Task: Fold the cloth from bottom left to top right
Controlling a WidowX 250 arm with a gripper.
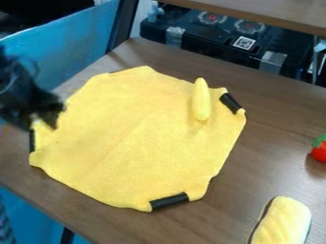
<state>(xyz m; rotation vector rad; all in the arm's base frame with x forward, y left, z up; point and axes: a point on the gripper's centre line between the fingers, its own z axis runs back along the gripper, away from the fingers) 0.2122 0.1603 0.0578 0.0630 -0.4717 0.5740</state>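
One yellow cloth (pixel 127 143) lies spread on the counter (pixel 274 114). I have the tool (pixel 39 125) at its left edge, too blurred for me to tell whether it is clenched or released. A slim yellow piece (pixel 201 100) rests on the cloth's upper right; a red, green-topped piece (pixel 320 151) sits well apart, rightward.

I'd call this a lab: wood-grain desk (pixel 274 128), blue panel (pixel 70 50), black case (pixel 204 45) behind with code label (pixel 244 43) and tape strips (pixel 273 60).
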